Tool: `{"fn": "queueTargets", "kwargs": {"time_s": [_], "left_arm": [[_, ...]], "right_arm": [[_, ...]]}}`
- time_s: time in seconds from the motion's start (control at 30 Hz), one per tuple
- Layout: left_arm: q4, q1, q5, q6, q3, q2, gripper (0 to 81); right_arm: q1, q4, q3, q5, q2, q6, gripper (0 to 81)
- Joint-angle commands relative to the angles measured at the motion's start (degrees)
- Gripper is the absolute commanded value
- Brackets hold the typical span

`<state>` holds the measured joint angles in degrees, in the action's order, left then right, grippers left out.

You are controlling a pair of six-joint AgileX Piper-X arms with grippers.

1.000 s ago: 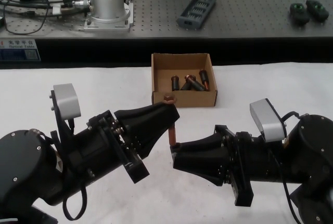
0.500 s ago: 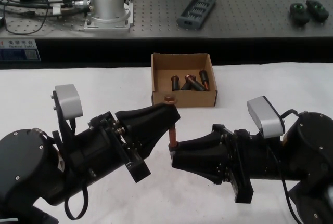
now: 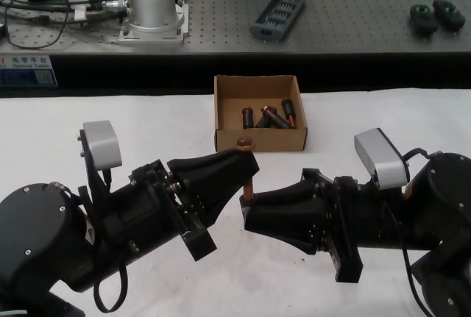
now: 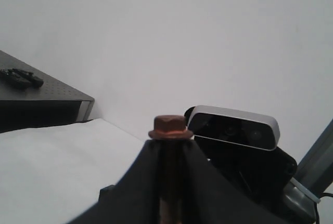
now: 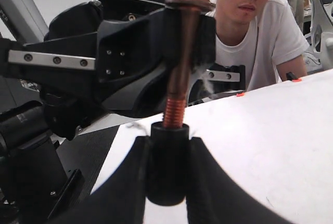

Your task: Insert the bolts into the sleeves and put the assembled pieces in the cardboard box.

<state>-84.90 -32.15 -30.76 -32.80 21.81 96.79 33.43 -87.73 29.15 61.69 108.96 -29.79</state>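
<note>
On the white table [image 3: 110, 118], the cardboard box [image 3: 257, 140] holds several assembled pieces [image 3: 268, 117]. Just in front of the box, the left tool [image 3: 249, 164] is clamped on an upright copper bolt [image 5: 182, 57] below its head. Beneath it, the right tool [image 3: 248, 212] is clamped on a black sleeve [image 5: 167, 172]. The bolt's threaded end meets the sleeve's top opening.

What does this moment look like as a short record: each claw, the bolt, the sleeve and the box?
left claw: shut on the bolt, gripping just below its head
right claw: shut on the sleeve, held upright
bolt: roughly upright, threaded tip at the sleeve's mouth, most of the shank outside
cardboard box: on the white cover beyond both claws, top open
box contents: several assembled pieces
stage: insertion begun, not finished
</note>
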Motion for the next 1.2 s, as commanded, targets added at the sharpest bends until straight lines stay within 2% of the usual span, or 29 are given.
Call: {"fn": "queueTargets", "kwargs": {"time_s": [0.0,0.4,0.83,0.9,1.1,1.17], "left_arm": [[0.08,-0.12,-0.32,0.12,0.32,-0.69,0.6],[1.47,-0.12,-0.43,1.35,0.32,-0.69,0.6],[2.93,-0.12,-5.10,4.07,0.25,-0.69,0.3],[2.93,-0.12,-5.09,4.07,0.25,-0.69,5.2],[2.93,-0.12,-5.96,4.07,0.25,-0.69,31.9],[2.64,-0.12,-5.96,4.46,0.25,-0.69,36.4]], "right_arm": [[-0.28,-1.27,0.46,-0.55,-1.43,-0.21,7.1],[-0.28,-1.27,0.46,-3.15,-1.67,-0.21,7.1],[-1.21,-1.27,0.42,-3.33,-4.50,-0.21,7.1],[-1.66,-1.27,0.32,-3.33,-4.50,-0.21,7.1],[-2.98,-1.27,0.33,-3.33,-4.50,-0.21,7.1],[-3.22,-1.27,0.33,-3.22,-4.50,-0.21,7.1]]}}
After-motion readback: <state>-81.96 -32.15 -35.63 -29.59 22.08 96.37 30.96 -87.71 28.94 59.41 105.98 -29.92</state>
